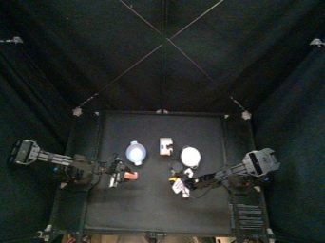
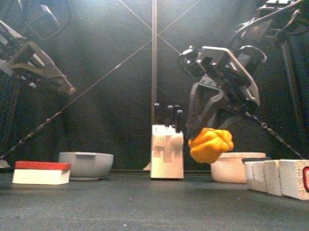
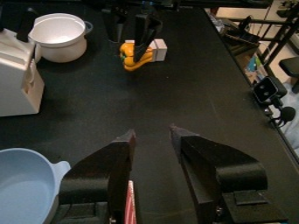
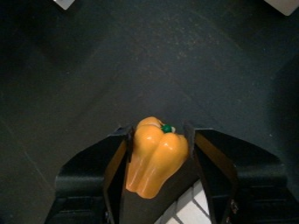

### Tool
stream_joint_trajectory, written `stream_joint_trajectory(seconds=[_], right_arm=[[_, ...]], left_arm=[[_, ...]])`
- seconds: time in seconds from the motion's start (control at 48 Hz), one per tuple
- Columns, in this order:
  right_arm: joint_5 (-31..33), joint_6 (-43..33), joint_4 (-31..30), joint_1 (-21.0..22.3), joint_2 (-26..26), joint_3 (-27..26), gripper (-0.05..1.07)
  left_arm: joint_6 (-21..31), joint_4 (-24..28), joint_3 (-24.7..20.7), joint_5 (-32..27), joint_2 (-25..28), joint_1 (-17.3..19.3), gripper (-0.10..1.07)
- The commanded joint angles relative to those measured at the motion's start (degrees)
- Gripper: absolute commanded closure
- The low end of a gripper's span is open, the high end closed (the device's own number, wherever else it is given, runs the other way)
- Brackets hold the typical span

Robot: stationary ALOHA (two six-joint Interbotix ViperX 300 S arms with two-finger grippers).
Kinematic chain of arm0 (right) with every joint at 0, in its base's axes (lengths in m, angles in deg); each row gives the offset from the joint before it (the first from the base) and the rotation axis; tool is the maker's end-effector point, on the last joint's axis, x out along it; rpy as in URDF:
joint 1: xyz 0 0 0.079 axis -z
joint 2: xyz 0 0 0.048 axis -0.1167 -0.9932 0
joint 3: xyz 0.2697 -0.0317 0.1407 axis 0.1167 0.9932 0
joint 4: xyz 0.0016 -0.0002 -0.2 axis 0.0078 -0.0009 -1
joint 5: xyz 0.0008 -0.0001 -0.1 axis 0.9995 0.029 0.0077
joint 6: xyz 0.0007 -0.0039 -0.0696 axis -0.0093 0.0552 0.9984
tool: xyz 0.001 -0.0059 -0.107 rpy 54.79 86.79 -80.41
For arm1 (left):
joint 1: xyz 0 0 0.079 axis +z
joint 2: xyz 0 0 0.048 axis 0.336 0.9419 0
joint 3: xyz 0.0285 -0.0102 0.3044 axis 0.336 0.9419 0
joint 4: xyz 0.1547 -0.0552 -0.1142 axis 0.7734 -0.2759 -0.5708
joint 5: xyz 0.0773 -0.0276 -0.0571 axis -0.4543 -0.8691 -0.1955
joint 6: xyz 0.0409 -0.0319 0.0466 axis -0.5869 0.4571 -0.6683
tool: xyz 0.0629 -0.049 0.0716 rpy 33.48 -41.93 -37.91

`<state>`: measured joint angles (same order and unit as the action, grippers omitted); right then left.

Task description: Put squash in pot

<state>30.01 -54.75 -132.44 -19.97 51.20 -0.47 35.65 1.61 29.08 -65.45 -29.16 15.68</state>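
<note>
right gripper (image 4: 149, 162) clamped on squash (image 4: 155, 156), lifted, right of center; light, smooth, slippery—hold mid-body. left gripper (image 3: 152, 144) open, empty.

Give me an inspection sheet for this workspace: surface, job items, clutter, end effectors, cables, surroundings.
Surface: black table, bare at the front.
Job's things: squash, yellow-orange, held off the table; in the front view it hangs beside the pot, not in it. Pot sits empty in the left wrist view.
Clutter: pale-blue dish; white block at the middle; red-and-white box; white cartons at the front right.
End effectors: right end effector shut on the squash; left end effector open, empty, above the table.
Cables: wiring beside the table in the left wrist view.
Surroundings: black curtains all round.
</note>
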Motion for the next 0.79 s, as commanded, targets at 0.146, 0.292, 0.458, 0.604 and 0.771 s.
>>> stream_joint_trajectory(seconds=[0.146, 0.292, 0.458, 0.604, 0.771], right_arm=[[2.29, 0.00, -0.35, 0.79, 6.24, 0.44, 0.23], [5.54, 0.00, -0.70, 2.72, 11.69, 3.60, 0.23], [6.86, -0.62, -2.11, 7.12, 18.19, 8.96, 0.23], [6.42, -0.53, -2.81, 11.69, 21.88, 13.18, 0.23], [6.33, -0.53, -3.08, 16.26, 22.24, 16.08, 0.23]], left_arm=[[-0.09, 0.09, -0.62, 0.35, -0.18, 0.09, 0.20], [-0.09, 0.09, -0.70, 0.26, -0.35, 0.09, 0.20], [-0.09, 0.00, -0.70, 0.26, -0.35, 0.09, 0.20], [-0.09, 0.00, -0.62, 0.26, -0.35, 0.09, 0.20], [-0.09, 0.00, -0.62, 0.26, -0.44, 0.09, 0.20]])
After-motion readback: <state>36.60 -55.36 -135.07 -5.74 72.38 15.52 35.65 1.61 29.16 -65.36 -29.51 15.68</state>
